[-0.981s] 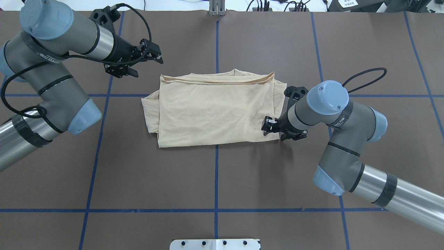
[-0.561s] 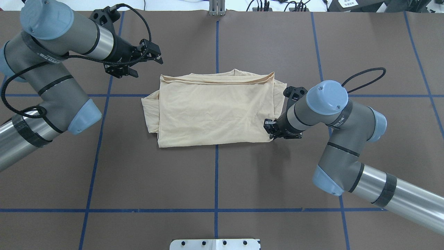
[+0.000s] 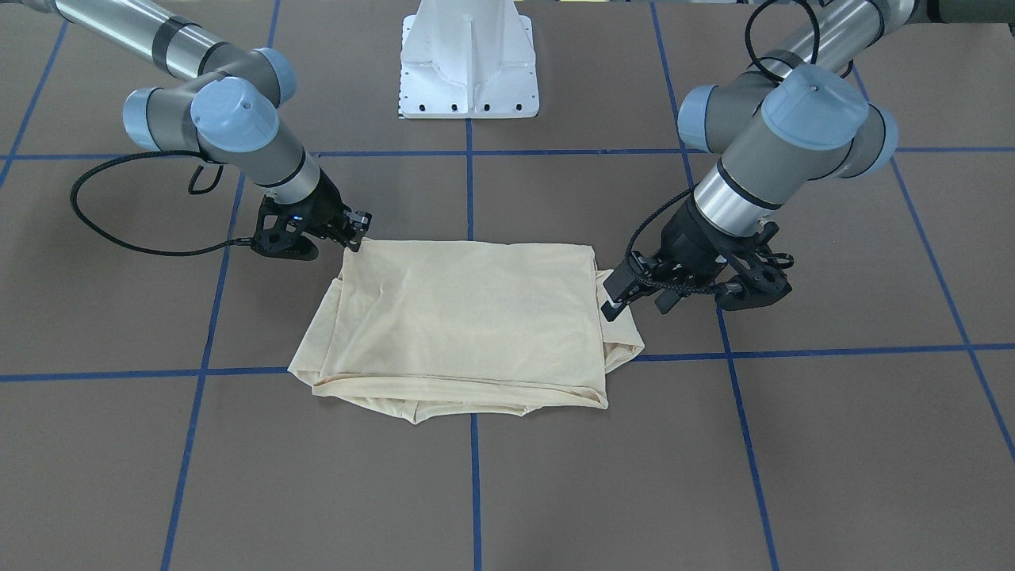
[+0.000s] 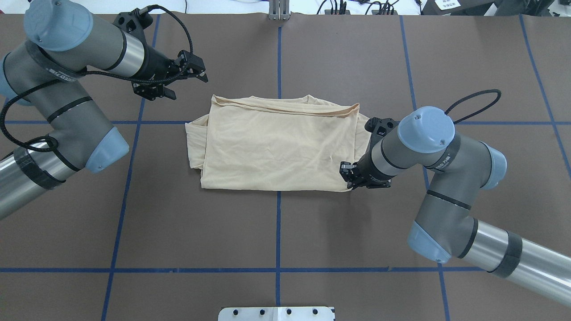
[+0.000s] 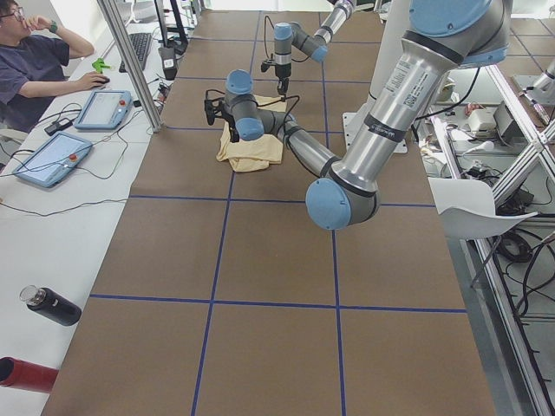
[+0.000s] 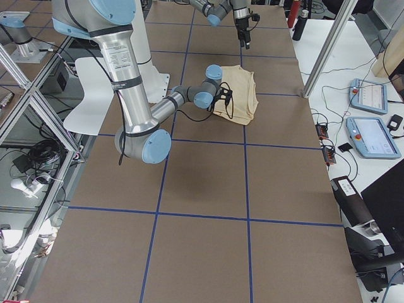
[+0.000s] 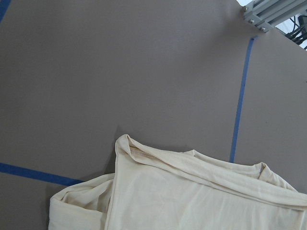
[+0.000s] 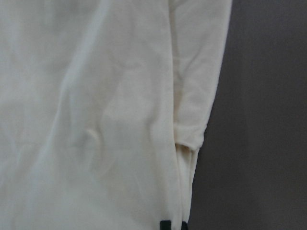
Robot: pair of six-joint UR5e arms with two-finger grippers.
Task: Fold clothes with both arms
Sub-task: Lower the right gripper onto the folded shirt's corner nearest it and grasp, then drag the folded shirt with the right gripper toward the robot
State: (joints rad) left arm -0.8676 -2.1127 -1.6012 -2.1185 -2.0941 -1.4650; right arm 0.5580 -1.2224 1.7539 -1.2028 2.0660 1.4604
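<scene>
With my right end effector [image 4: 347,176] pinched shut on the shirt [image 4: 276,147] at its near right corner, I'd lift gently and bring my open, empty left end effector [image 4: 190,88] to its left edge.

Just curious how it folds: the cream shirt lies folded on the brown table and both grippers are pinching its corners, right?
Not quite. Only the right gripper is pinching a corner of the shirt. The left gripper hangs open over the bare table, apart from the shirt, as the overhead view shows. The rest is right.
</scene>
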